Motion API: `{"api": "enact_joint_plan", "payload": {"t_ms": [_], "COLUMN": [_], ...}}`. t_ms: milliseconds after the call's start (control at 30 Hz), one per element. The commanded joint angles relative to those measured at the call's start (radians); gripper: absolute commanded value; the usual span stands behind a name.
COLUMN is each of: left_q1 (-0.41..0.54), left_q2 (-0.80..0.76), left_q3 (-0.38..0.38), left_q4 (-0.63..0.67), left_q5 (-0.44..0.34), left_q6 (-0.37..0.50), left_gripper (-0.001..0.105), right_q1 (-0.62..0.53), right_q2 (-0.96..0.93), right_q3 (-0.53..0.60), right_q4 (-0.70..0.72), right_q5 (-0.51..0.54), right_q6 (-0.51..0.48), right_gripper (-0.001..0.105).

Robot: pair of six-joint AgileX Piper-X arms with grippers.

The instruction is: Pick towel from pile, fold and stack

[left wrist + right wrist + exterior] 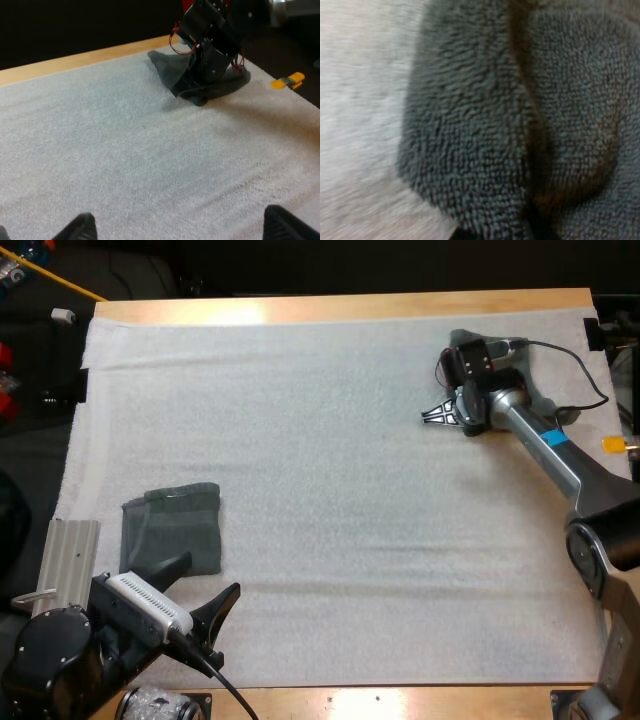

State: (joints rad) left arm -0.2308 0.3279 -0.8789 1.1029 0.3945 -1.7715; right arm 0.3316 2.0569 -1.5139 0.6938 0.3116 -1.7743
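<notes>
Left claw [205, 588] is hovering released, tips apart, just beside folded towel [172, 528] at mat's [330, 500] near left | right claw [434, 416] is sitting on crumpled towel [167, 67] at mat's far right | its grip: cannot tell

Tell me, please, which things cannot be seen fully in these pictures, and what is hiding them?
1. Crumpled towel: in the high view the right arm covers most of it.
2. The same towel, right wrist view: seen from too close, so its outline is cut off at the edges.
3. Folded towel: in the high view the open left gripper overlaps its near edge; its layers cannot be counted.
</notes>
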Motion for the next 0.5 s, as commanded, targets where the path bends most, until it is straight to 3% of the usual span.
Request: {"api": "enact_joint_plan", "payload": {"t_ms": [0,300,467], "left_q1": [-0.004,-0.004,-0.004], "left_q2": [0.004,0.004,0.004], "left_q3": [-0.003,-0.003,-0.003], "left_q4": [-0.002,-0.002,-0.014], "left_q5": [0.006,0.006,0.006], "left_q6": [-0.004,-0.004,-0.004], "left_gripper": [0.065,0.065,0.065], "right_q1": [0.016,0.084,0.157], "right_q2": [-0.039,-0.217,-0.371], "right_q3": [-0.004,-0.004,-0.004], "right_q4": [0.003,0.072,0.201], "right_q5": [0.001,0.001,0.000], "right_q6": [-0.005,-0.067,-0.115], "right_gripper": [0.000,0.000,0.000]}}
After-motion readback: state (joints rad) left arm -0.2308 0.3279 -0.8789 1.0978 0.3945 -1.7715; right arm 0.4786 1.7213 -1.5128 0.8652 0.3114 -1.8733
